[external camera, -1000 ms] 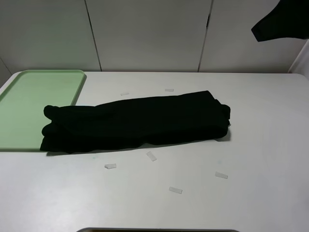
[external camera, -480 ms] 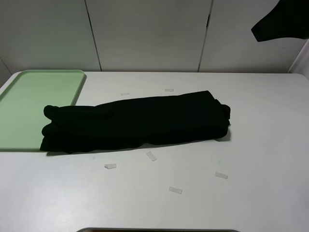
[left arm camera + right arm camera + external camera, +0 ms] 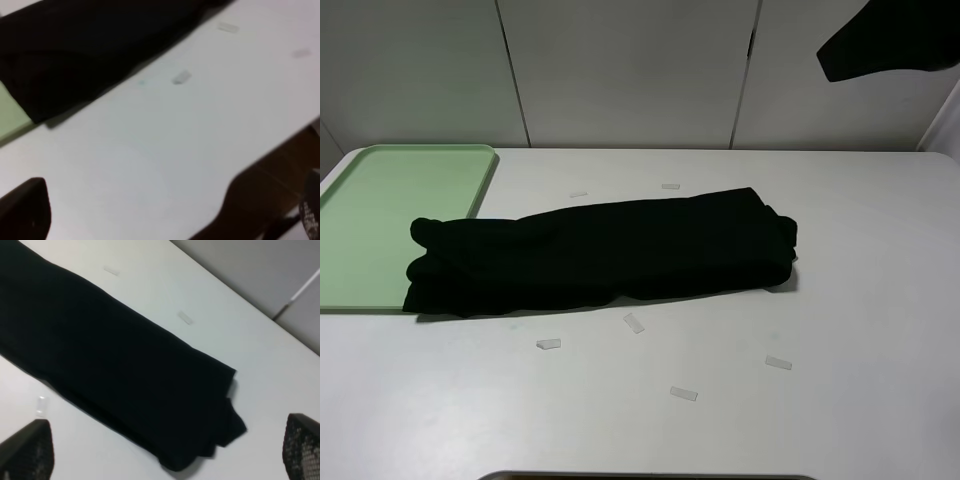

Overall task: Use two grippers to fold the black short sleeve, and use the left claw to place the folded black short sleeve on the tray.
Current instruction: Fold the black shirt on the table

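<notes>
A soft, matte black short sleeve (image 3: 600,255), folded into a long flat band, is laid on the smooth white table (image 3: 840,320). Its long axis is run left to right, and its left end overlaps the rim of the flat pale green plastic tray (image 3: 380,200). The left gripper (image 3: 167,207) and right gripper (image 3: 164,447) are spread wide, and nothing is gripped or touched.

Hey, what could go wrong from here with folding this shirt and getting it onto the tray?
1. The shirt lies as one long loose strip. Lifted from a single point, it might sag and unfold.
2. Its left end already overlaps a corner of the tray, so folding may bunch or snag cloth on the rim.
3. Paper scraps lie close beside its near edge and could get caught in a fold.
</notes>
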`<act>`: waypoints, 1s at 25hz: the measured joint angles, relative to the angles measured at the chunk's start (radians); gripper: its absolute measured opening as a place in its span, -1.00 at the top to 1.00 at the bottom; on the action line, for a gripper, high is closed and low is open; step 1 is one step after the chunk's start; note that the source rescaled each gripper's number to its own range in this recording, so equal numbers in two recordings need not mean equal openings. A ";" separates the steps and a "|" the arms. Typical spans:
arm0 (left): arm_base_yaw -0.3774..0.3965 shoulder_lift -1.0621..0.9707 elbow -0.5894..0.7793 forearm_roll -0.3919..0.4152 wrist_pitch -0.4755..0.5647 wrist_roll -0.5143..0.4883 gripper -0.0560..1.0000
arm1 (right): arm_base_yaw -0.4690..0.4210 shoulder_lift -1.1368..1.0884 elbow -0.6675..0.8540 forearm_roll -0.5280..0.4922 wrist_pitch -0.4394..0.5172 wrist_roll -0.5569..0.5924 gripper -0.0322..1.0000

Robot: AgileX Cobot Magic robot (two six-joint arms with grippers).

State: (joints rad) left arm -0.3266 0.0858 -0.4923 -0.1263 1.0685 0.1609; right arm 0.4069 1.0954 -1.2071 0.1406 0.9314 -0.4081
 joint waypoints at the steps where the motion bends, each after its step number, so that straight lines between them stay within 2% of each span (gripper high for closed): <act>1: 0.018 -0.020 0.000 0.000 0.000 0.000 -1.00 | 0.000 0.000 0.000 0.004 0.000 0.000 -1.00; 7: 0.079 -0.089 0.000 0.000 0.001 0.000 -1.00 | 0.000 0.000 0.000 0.006 -0.001 0.003 -1.00; 15: 0.081 -0.089 0.000 0.000 0.001 0.000 -1.00 | 0.000 0.023 0.001 0.022 0.006 0.003 -1.00; 25: 0.081 -0.089 0.000 0.000 0.001 0.000 -1.00 | 0.000 0.275 0.009 0.085 0.051 0.003 -1.00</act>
State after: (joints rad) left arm -0.2461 -0.0029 -0.4923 -0.1263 1.0693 0.1608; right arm 0.4069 1.3706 -1.1976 0.2252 0.9822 -0.4050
